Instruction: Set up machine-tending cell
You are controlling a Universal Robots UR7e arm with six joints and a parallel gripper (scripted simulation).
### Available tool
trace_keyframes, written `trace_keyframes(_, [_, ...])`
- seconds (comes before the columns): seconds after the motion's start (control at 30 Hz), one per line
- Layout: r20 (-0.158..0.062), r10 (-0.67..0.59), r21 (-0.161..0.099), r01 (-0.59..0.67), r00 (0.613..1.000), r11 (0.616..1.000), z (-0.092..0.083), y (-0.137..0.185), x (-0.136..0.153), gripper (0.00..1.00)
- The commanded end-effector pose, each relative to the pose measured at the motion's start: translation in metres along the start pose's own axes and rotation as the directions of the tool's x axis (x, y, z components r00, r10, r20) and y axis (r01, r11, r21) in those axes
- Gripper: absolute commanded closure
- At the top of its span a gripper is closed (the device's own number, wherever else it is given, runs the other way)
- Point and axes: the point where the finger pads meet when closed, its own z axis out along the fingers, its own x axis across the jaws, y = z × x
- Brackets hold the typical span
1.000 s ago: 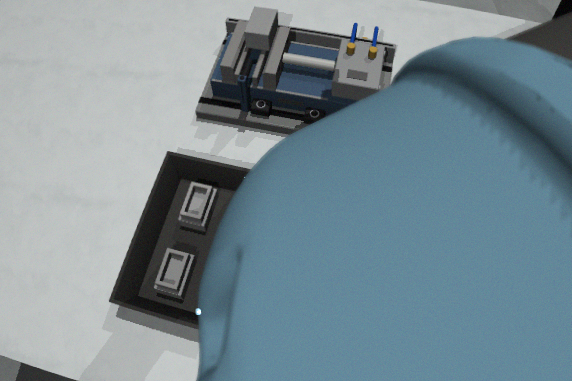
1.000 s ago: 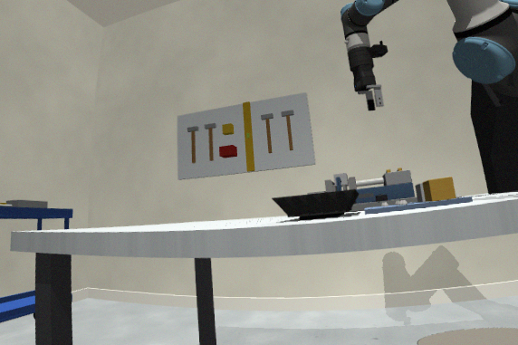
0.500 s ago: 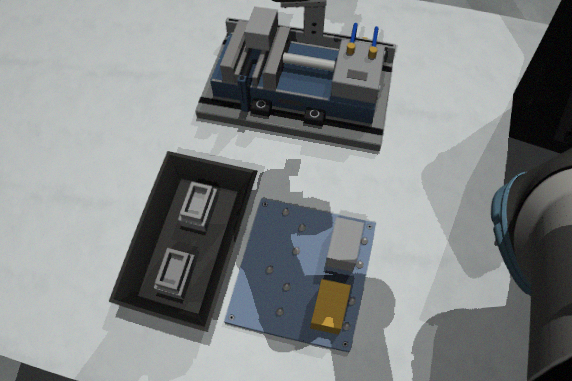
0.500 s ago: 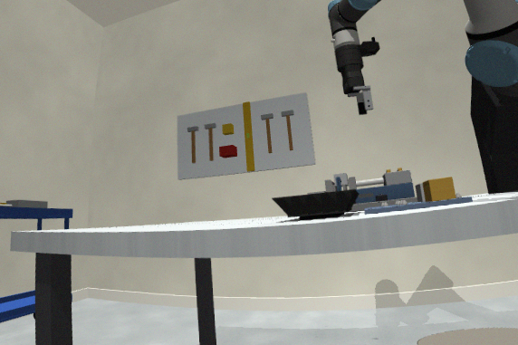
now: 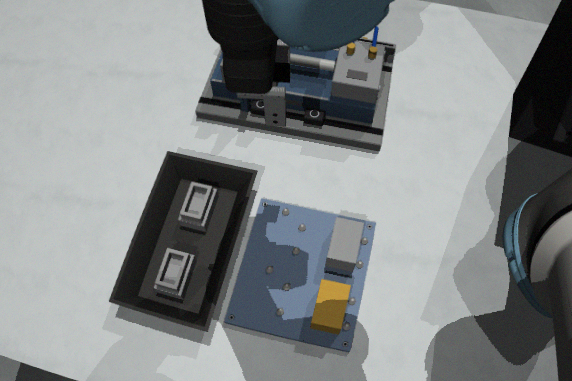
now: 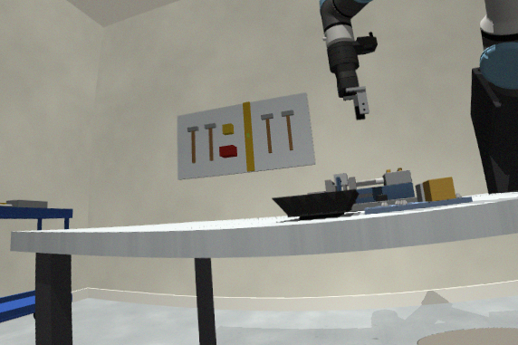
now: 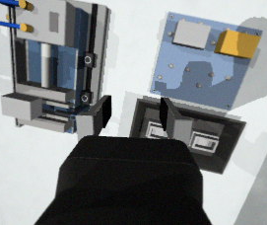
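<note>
My gripper (image 6: 360,109) is open and empty, high above the table. In the wrist view its fingers hang over the gap between the vise (image 7: 52,69) and the black outfeed tray. Two grey finished parts (image 5: 197,203) (image 5: 174,270) lie flat in the tray (image 5: 182,238), pockets up. The blue infeed plate (image 5: 300,273) holds one aluminium blank (image 5: 345,243) and one brass blank (image 5: 330,305), both flat along its right side. My arm hides the left part of the vise (image 5: 300,88) in the top view. I cannot tell what is in the opening.
The vise's jaw with blue hoses (image 5: 357,73) is at its right end. Several small pins (image 5: 295,250) stand on the infeed plate's left half. The robot's base (image 5: 540,243) stands at the right table edge. A blue side table (image 6: 32,211) stands far left.
</note>
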Motion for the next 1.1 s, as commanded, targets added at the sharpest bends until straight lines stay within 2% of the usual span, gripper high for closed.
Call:
trace_keyframes(0.0, [-0.021,0.067,0.001,-0.067,0.998,0.998,0.015,0.008,0.047,0.0])
trace_keyframes(0.1, [-0.037,0.1,0.006,-0.1,0.994,0.995,0.025,0.009,0.075,0.0])
trace_keyframes(0.17, [-0.037,0.1,0.006,-0.1,0.994,0.995,0.025,0.009,0.075,0.0])
trace_keyframes(0.37, [-0.057,0.137,0.015,-0.137,0.989,0.99,0.035,0.009,0.107,0.0])
trace_keyframes(0.77, [-0.061,0.145,0.017,-0.144,0.988,0.989,0.037,0.009,0.114,0.0])
trace_keyframes(0.8, [-0.061,0.145,0.017,-0.144,0.988,0.989,0.037,0.009,0.114,1.0])
trace_keyframes(1.07, [-0.061,0.146,0.017,-0.145,0.987,0.989,0.037,0.009,0.114,1.0])
